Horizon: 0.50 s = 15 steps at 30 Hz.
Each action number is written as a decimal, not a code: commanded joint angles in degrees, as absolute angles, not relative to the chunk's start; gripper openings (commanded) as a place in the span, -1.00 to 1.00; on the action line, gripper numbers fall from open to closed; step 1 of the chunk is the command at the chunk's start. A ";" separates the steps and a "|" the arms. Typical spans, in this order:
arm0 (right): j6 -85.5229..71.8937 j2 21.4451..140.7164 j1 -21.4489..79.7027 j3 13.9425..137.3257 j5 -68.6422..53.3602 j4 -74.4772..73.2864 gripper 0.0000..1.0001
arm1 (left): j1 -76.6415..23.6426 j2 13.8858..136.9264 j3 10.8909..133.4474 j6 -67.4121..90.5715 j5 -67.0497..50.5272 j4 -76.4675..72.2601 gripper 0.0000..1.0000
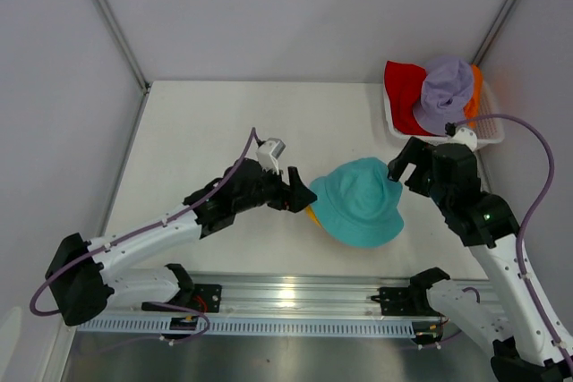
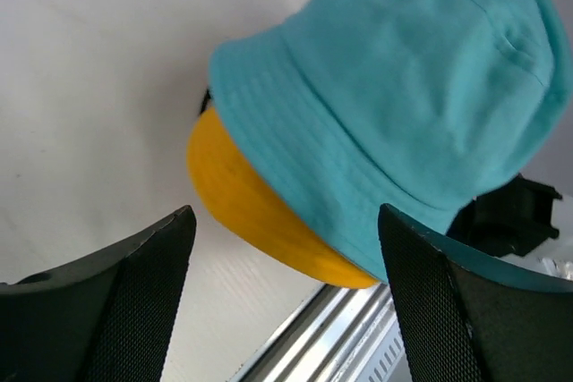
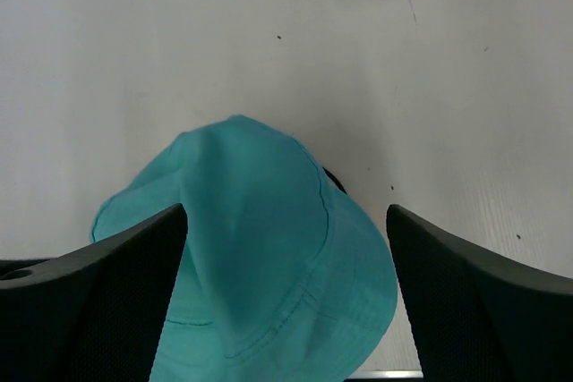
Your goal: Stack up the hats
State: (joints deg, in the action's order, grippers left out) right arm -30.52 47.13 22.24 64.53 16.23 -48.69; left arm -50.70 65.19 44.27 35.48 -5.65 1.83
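Left gripper (image 1: 303, 196): you have its jaws spread wide with nothing between them, just beside the left brim of the teal hat (image 1: 358, 201).
Right gripper (image 1: 400, 167): jaws wide apart too and empty, at that hat's far right edge.
Teal hat: crown up near the table's middle, resting on the yellow hat (image 2: 260, 212).
Yellow hat: only a strip of brim shows (near-left side).
Basket (image 1: 488, 131): far right; the lavender hat (image 1: 445, 91) lies over the red hat (image 1: 405, 85) and orange hat (image 1: 475, 85).
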 commanded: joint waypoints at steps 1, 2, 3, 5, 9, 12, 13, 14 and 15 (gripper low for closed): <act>-34.71 42.11 21.71 62.23 13.89 -45.97 0.88 | -47.99 64.95 46.93 40.95 -0.26 2.55 0.70; -34.80 42.01 21.80 61.53 12.15 -45.01 0.84 | -47.21 65.13 47.02 42.70 -0.52 2.20 0.69; -34.98 42.27 21.80 60.13 11.43 -43.61 0.81 | -46.94 65.74 47.11 43.41 -1.14 1.59 0.68; -35.77 43.15 21.80 58.89 10.73 -42.63 0.69 | -46.85 67.05 47.63 45.43 -2.63 0.97 0.63; -37.79 44.91 21.71 56.69 13.26 -43.24 0.24 | -46.85 69.87 47.11 49.30 -4.92 -2.89 0.50; -37.79 44.83 21.80 56.25 15.12 -43.42 0.12 | -46.93 72.24 47.20 50.62 -5.89 -4.48 0.43; -37.62 44.65 21.71 55.90 15.12 -43.24 0.10 | -46.85 73.20 47.20 50.71 -6.32 -5.00 0.39; -37.27 44.65 21.80 55.64 14.42 -42.55 0.08 | -46.85 73.65 47.28 51.06 -6.94 -6.05 0.36; -37.18 44.74 21.80 55.46 14.07 -42.28 0.05 | -46.85 73.91 47.20 51.33 -7.12 -6.59 0.30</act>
